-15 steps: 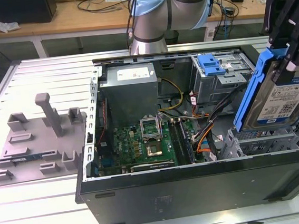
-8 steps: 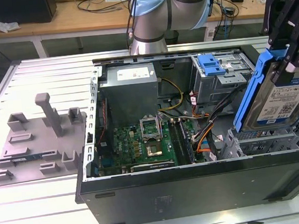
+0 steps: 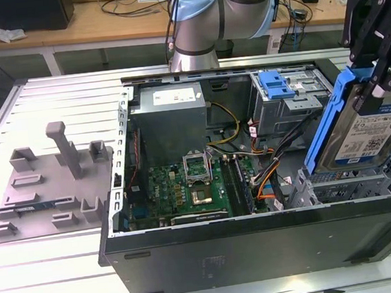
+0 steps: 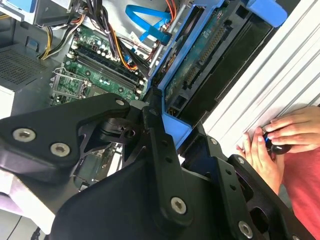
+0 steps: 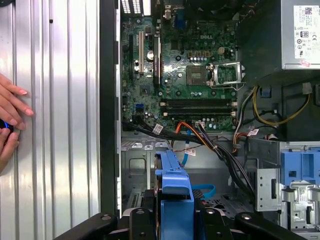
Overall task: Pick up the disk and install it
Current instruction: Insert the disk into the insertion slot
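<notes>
While the black claw (image 3: 373, 86) grips the flat silver-metal disk with bright blue plastic frame (image 3: 367, 133), pick-up looks done | disk tilted, aloft over grey metal drive bay (image 3: 355, 188) | not seated; green motherboard (image 3: 185, 185) beyond.

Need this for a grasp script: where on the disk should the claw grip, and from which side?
Probably the upper end of the disk, pinched across its thickness from above, on the two flat faces. It stands on edge, tilted over the case, blue frame along one side, so the top is free. The claw is shut on it this way.
</notes>
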`<move>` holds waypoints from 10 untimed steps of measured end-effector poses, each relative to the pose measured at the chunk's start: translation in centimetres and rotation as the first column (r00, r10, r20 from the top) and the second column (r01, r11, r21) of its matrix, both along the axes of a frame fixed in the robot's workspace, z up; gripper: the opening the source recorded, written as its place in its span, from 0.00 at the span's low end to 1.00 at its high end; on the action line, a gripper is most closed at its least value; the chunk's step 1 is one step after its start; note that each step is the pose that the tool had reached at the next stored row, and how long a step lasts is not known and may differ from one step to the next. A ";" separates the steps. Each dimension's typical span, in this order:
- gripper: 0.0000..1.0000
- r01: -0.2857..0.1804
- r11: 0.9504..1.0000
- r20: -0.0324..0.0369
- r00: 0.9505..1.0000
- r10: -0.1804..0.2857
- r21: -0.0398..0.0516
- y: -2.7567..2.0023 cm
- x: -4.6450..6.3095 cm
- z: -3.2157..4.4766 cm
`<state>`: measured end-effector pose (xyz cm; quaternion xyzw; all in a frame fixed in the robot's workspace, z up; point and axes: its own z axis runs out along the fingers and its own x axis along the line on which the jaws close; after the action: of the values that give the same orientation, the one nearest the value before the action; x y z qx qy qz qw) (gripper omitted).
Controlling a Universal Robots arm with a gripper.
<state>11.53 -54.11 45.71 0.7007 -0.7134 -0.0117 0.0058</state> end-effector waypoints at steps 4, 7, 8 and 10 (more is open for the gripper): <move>0.37 -0.001 1.000 0.000 1.000 0.001 0.000 -0.02 0.0 -0.16; 0.37 -0.002 1.000 0.000 1.000 0.002 0.000 -0.03 0.1 -0.25; 0.37 -0.002 1.000 0.000 1.000 0.002 0.000 -0.03 0.1 -0.28; 0.37 -0.002 1.000 0.000 1.000 0.002 0.000 -0.03 0.1 -0.35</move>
<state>11.60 -54.14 45.36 0.7013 -0.7128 -0.0117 0.0058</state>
